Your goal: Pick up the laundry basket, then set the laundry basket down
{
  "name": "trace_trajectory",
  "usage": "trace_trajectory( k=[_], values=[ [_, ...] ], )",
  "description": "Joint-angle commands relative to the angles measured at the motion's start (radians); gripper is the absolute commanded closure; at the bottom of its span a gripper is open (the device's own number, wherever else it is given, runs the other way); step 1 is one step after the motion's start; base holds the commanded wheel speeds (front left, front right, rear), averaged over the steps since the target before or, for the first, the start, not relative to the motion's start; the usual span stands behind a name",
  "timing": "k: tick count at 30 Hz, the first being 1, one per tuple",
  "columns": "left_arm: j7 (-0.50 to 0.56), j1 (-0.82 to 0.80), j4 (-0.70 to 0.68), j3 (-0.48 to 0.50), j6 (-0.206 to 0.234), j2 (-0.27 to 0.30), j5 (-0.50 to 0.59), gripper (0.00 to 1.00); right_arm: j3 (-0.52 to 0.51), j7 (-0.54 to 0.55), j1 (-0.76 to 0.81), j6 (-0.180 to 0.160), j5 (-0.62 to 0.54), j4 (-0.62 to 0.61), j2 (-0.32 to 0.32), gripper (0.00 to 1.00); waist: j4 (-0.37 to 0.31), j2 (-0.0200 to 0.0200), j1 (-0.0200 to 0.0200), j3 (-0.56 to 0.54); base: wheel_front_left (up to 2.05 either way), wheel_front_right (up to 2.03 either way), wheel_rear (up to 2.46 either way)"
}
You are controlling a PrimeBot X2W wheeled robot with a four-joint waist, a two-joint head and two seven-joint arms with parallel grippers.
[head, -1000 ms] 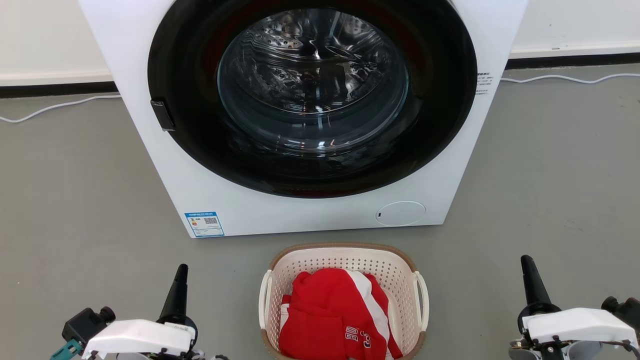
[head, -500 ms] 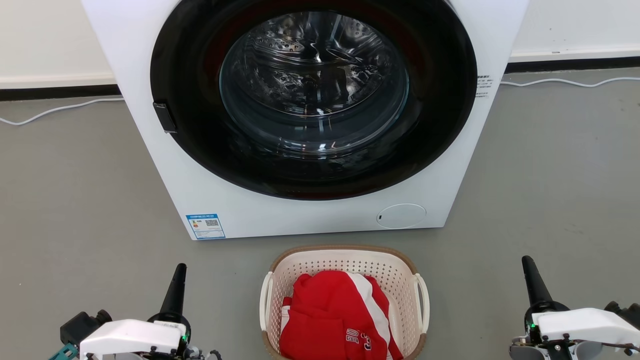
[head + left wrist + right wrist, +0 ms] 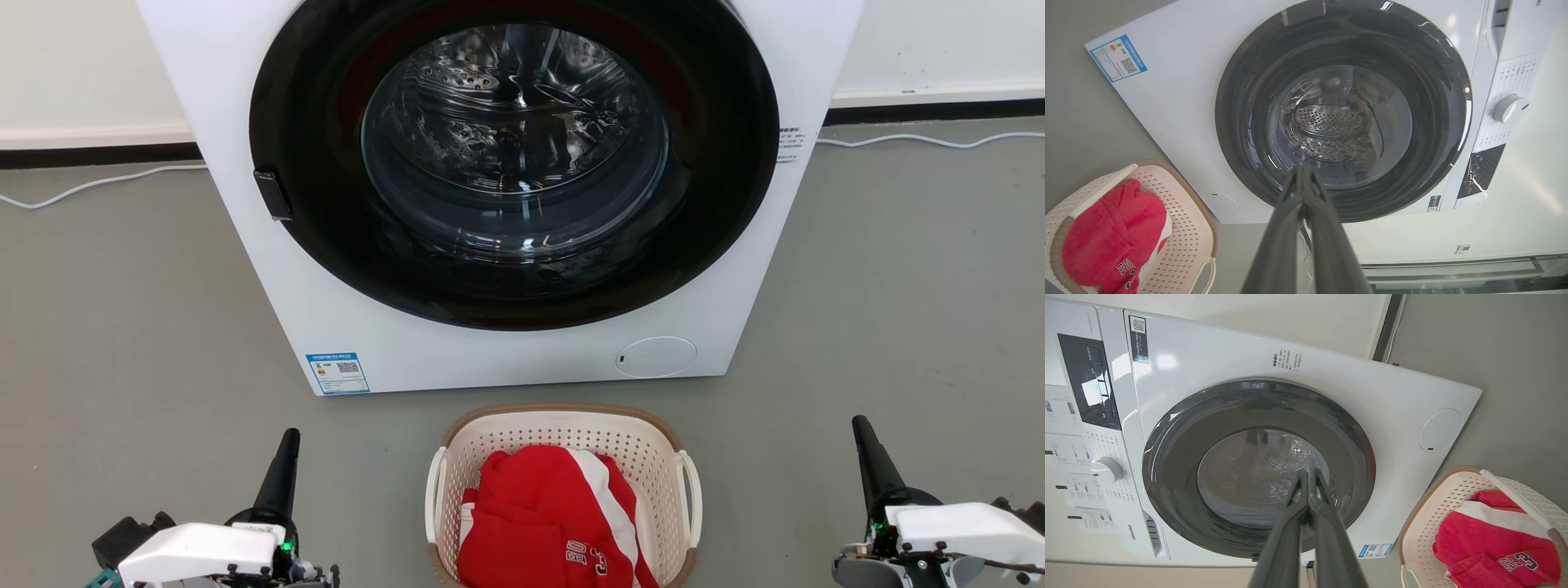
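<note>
At bottom centre, the laundry basket [image 3: 571, 426] sits on the floor [image 3: 122, 327] below the washing machine [image 3: 490, 363].
Red clothing [image 3: 531, 514] lies inside; left tool [image 3: 287, 445] lower left, right tool [image 3: 861, 433] lower right, each pressed together.

The head view looks forward and down, from fairly near, at the front of the washing machine [image 3: 490, 359] with the laundry basket [image 3: 563, 426] below it; the left wrist view looks from low along the left end effector [image 3: 1303, 168], tilted, at that same front; the right wrist view does likewise along the right end effector [image 3: 1308, 471]; all three share that front and the basket.
</note>
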Motion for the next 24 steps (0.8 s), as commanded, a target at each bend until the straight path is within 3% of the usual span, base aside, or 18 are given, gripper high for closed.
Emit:
trace_trajectory(
  k=[1,24],
  values=[
    [0.009,-0.051,-0.034,0.029,-0.006,0.014,-0.031,1.00,0.017,0.014,-0.055,0.006,0.034,-0.027,-0.004,1.00,0.000,-0.0001,0.0000,-0.001,0.00,0.00,0.00],
    [0.065,-0.057,-0.043,0.052,-0.007,0.016,-0.220,1.00,0.009,0.069,-0.061,0.008,0.241,-0.033,0.001,1.00,0.004,-0.0001,0.0000,-0.012,0.00,0.00,0.00]
  ],
)
